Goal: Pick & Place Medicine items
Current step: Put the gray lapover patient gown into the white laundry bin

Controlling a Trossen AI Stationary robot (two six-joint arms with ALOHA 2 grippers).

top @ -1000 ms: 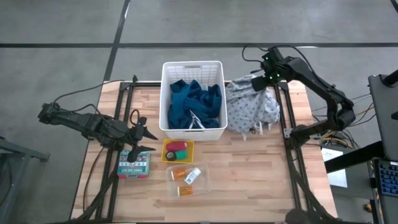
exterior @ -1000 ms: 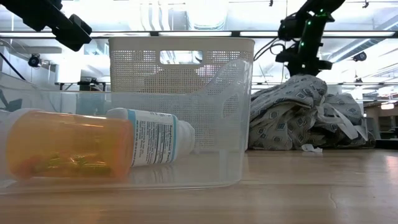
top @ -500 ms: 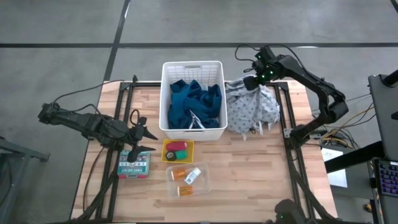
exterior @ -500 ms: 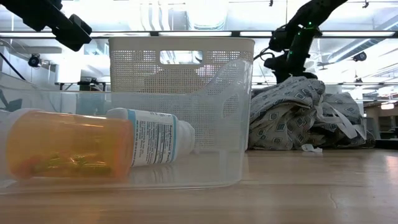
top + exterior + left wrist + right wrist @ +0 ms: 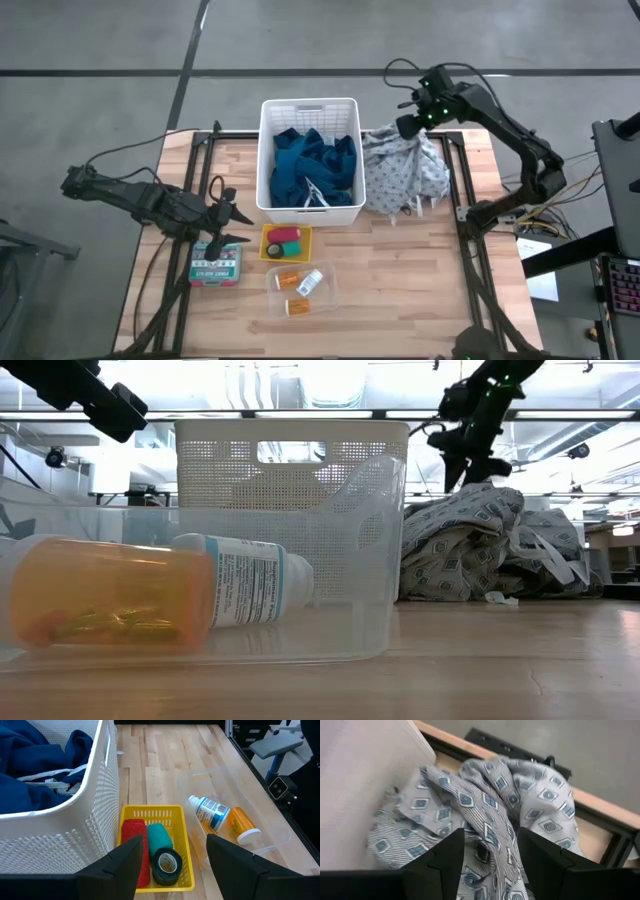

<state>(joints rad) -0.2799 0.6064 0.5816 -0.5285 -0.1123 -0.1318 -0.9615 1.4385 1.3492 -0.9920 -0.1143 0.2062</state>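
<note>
The medicine items lie near the table's near edge. A small yellow basket (image 5: 150,810) holds a pink-red cylinder (image 5: 132,845), a teal roll (image 5: 160,837) and a dark roll (image 5: 166,865). A clear tray (image 5: 300,285) holds orange pill bottles (image 5: 242,825) (image 5: 110,595) and a white labelled bottle (image 5: 210,812), all on their sides. A labelled box (image 5: 215,262) lies flat left of the tray. My left gripper (image 5: 235,215) hangs open left of the yellow basket. My right gripper (image 5: 405,125) is open above the grey patterned cloth (image 5: 495,800), clear of it in the low view.
A tall white basket (image 5: 310,110) stands mid-table and holds the teal-blue cloth (image 5: 310,165). The grey patterned cloth (image 5: 405,170) is heaped against the basket's right side. Bare wood lies along the near edge and to the right of the tray.
My right gripper has moved a little toward the white basket above the grey cloth, dipped toward the cloth, then risen again. My left arm has kept still.
</note>
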